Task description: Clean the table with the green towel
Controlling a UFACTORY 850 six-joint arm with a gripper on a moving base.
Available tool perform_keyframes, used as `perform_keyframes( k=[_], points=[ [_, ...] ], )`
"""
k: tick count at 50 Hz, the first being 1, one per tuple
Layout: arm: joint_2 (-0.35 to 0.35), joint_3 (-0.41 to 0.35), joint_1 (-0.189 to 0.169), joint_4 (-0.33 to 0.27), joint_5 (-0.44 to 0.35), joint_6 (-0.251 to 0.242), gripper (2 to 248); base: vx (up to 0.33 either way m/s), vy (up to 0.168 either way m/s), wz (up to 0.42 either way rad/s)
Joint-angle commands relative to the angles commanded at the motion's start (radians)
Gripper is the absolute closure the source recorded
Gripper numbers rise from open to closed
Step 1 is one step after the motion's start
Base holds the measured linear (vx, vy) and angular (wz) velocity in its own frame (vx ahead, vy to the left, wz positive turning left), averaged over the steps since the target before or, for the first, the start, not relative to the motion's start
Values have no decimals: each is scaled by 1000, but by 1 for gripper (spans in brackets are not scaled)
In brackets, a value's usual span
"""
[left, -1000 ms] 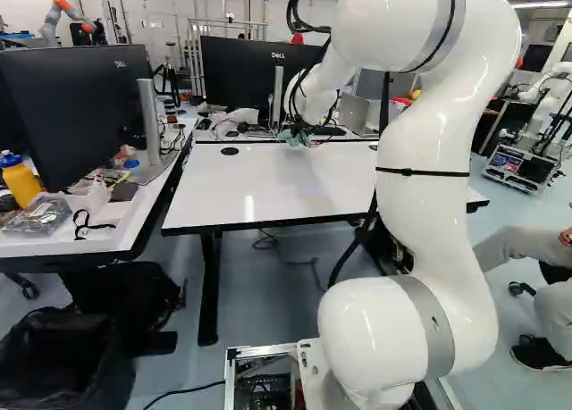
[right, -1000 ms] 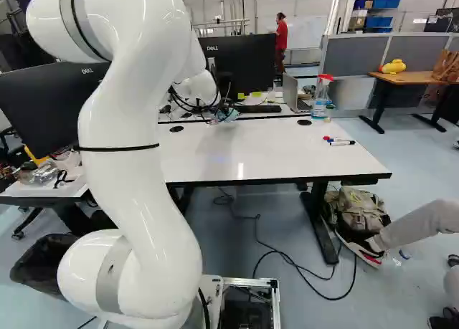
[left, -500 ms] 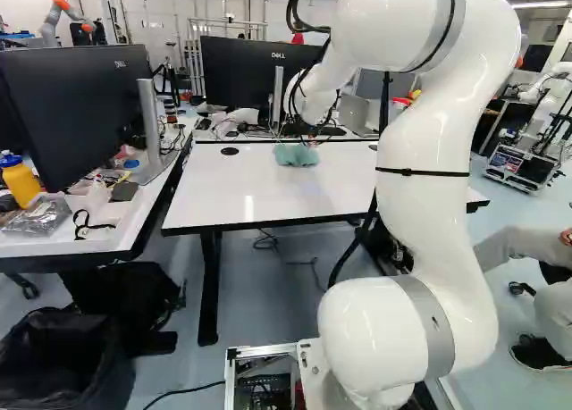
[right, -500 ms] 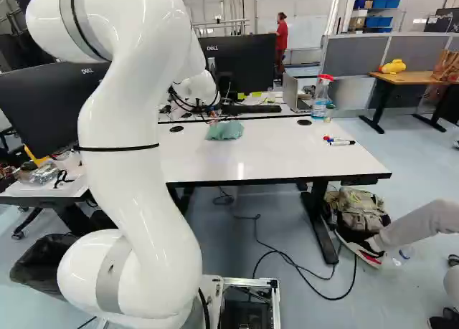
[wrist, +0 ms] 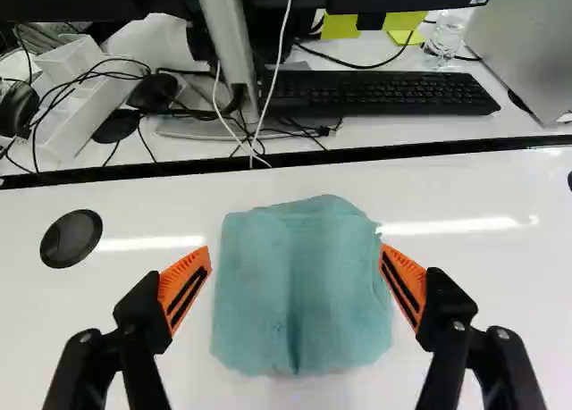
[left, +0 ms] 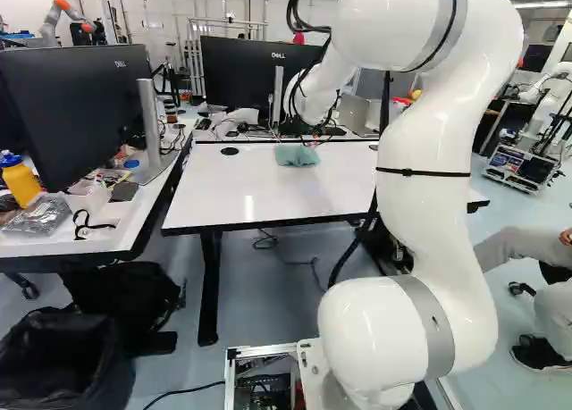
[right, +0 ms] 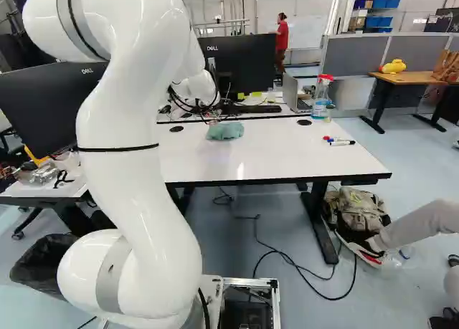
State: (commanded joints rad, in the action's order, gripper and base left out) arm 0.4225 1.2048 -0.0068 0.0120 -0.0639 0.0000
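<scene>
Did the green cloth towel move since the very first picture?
Yes. In the right base view, the towel overlapped the far edge of the white table; now it lies on the table, this side of that edge.

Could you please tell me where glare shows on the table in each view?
Left base view: a small bright patch on the table, toward its near edge; right base view: a similar patch near that edge; wrist view: bright streaks on both sides of the towel.

Bright light throws long white streaks of glare across the glossy tabletop (wrist: 500, 294).
</scene>
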Motion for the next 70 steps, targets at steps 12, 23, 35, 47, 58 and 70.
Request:
perform_keyframes(
  k=[12,23,35,47,58,70],
  points=[
    [-52,-64,9,0,0,0,3,0,0,0],
    [-102,-125,13,0,0,0,3,0,0,0],
    [-157,-191,13,0,0,0,3,0,0,0],
    [-213,-256,13,0,0,0,3,0,0,0],
    [-266,-315,13,0,0,0,3,0,0,0],
    [-324,-379,14,0,0,0,3,0,0,0]
  ],
)
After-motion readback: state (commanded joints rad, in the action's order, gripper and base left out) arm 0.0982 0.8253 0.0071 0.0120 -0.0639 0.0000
